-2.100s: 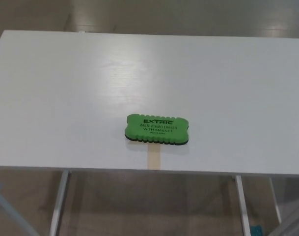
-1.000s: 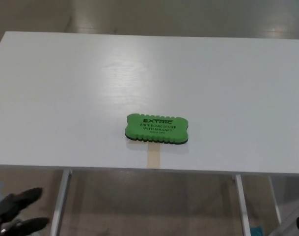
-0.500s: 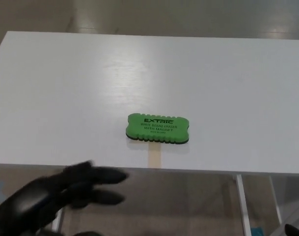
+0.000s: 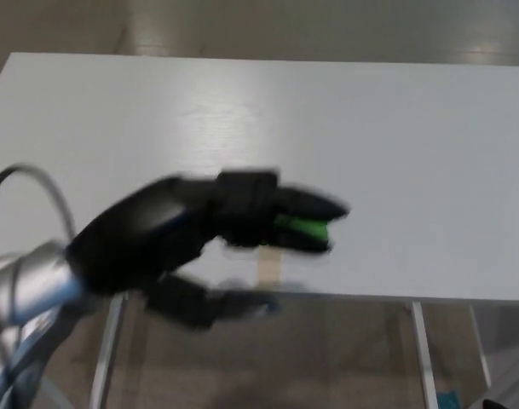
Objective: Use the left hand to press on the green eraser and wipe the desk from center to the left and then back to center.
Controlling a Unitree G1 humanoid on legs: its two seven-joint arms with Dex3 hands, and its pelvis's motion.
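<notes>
Now: left hand over the eraser

Blurred, the left hand (image 4: 216, 223) reaches in from the lower left across the near edge of the white surface (image 4: 395, 128). Its dark palm and fingers (image 4: 314, 204) lie over the green eraser (image 4: 307, 228), hiding most of it. Only a strip of green shows at the right end, beneath the fingertips, with another dark finger just below. The eraser sits near the middle of the surface, close to the near edge.

Two upper fingers point right, stretched out above the eraser. The thumb (image 4: 215, 305) hangs lower, below the surface edge, well apart from them, so the hand looks spread and not clamped. Whether the fingers press on the eraser or merely hover above it cannot be told through the blur.

Behind the hand, a silver forearm (image 4: 25, 281) and a grey cable (image 4: 37, 183) loop at the left. A pale strip (image 4: 267, 270) marks the surface just below the eraser. Only a dark tip of the right hand shows, at the bottom right corner.
</notes>
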